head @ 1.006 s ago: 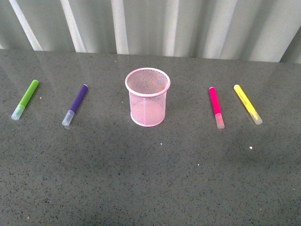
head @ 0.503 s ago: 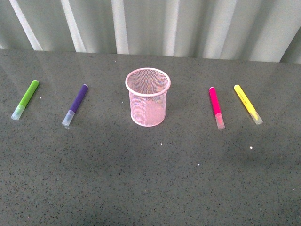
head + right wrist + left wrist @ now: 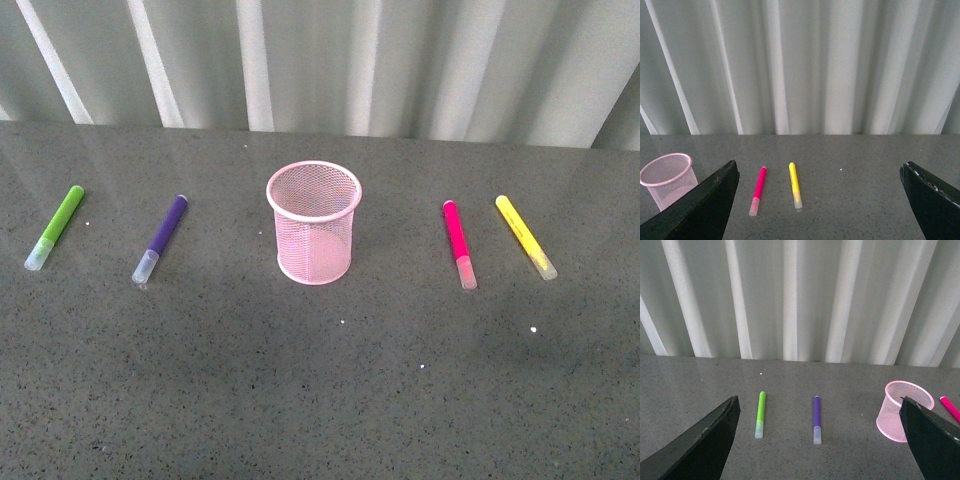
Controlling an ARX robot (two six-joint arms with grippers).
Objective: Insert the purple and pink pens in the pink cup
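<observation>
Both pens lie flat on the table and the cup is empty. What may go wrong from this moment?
1. The green marker lies beside the purple pen, and the yellow marker beside the pink pen; a wrong one may be picked.
2. The pens lie flat and look round, so they may roll when gripped.
3. The pink cup stands free; a pen hitting its rim may tip it.
</observation>
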